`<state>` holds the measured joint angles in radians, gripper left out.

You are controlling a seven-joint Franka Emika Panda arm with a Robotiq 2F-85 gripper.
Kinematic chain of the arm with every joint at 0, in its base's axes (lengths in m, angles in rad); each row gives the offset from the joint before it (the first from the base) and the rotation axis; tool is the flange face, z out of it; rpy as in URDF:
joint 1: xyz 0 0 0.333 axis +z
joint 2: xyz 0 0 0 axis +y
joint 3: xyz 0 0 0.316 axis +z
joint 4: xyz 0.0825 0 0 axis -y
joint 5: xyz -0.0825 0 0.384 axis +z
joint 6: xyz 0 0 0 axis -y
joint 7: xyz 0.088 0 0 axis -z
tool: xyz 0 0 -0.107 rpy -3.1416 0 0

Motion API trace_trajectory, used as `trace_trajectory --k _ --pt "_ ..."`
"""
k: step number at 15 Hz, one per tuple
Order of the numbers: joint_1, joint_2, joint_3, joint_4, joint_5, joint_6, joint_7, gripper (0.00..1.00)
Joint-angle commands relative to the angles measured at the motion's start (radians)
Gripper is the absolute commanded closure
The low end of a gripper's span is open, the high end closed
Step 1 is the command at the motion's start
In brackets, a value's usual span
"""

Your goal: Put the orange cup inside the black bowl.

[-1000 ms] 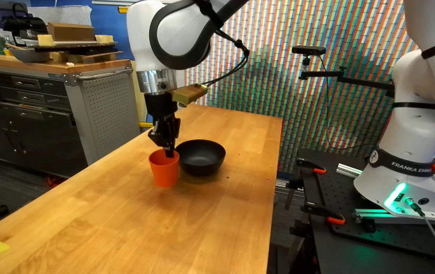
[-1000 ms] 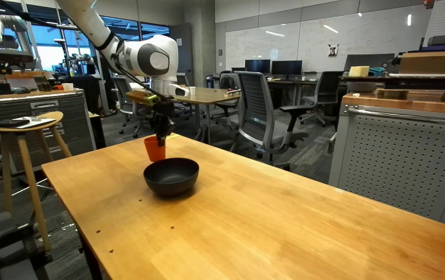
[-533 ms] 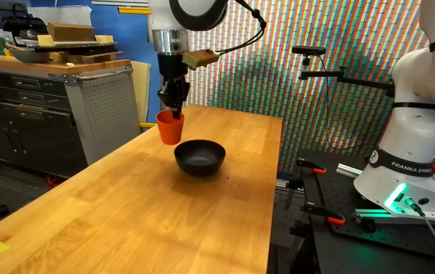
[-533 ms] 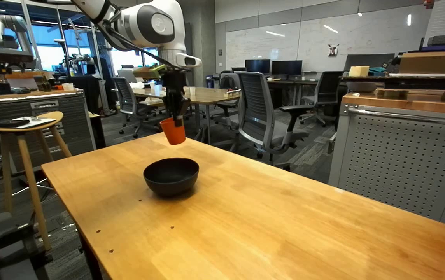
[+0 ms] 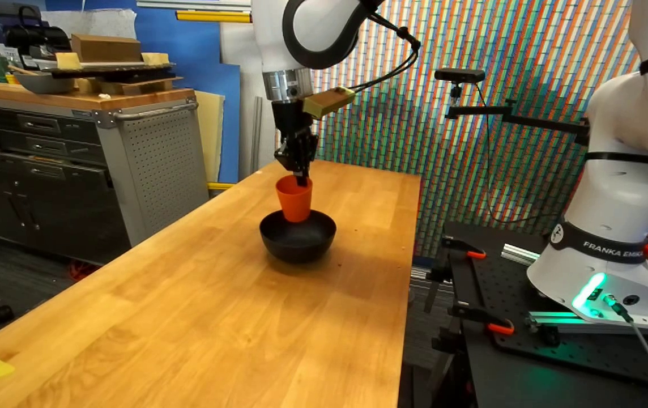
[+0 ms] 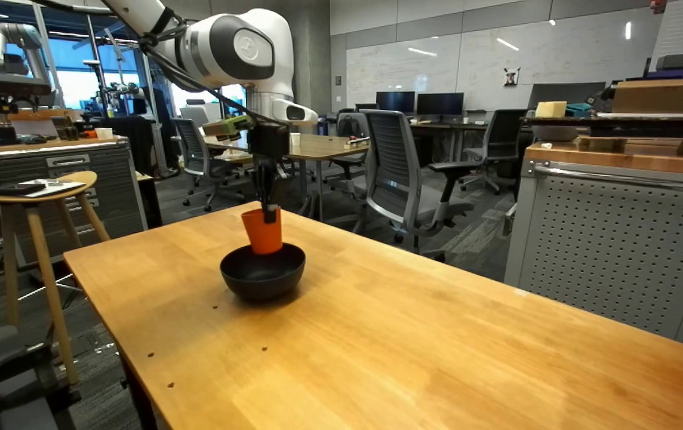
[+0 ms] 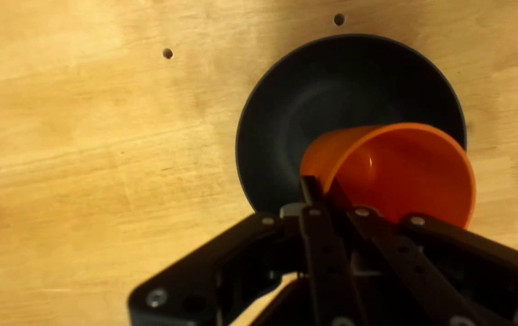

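Wooden table [image 5: 199, 317], tapered orange cup [image 5: 294, 204] in pincer [image 7: 324, 188] over round bowl [image 6: 262, 290].

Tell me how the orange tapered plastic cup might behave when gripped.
The orange tapered plastic cup looks stiff: its rim appears round though the gripper pinches one side. Its thin wall suggests it's light. That off-centre grip could let it swivel if it bumps the round black bowl.

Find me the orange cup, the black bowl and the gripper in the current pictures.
Orange cup [image 5: 294, 207]: an exterior view, on its outer side wall.
Black bowl [image 6: 262, 291]: an exterior view, on its outer wall below the rim.
Gripper [image 7: 323, 187]: wrist view, midway between its fingertips.
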<state>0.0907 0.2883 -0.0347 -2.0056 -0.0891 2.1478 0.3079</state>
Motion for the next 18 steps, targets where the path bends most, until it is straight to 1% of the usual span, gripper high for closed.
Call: trace_trajectory --k 1,5,10,14,15,16,18 --pt "-0.020 0.010 -0.001 -0.025 0.009 0.000 0.007 0.99" --pt "-0.034 0.054 0.010 -0.012 0.042 0.011 -0.023 0.99" --pt "-0.035 0.105 0.023 0.010 0.088 0.047 -0.056 0.99" --pt "-0.029 0.131 0.018 0.036 0.080 0.076 -0.050 0.99" --pt "-0.028 0.134 0.017 0.041 0.079 0.080 -0.050 0.70" --pt "-0.029 0.134 0.017 0.042 0.078 0.085 -0.050 0.69" --pt "-0.026 0.131 0.016 0.045 0.075 0.080 -0.048 0.55"
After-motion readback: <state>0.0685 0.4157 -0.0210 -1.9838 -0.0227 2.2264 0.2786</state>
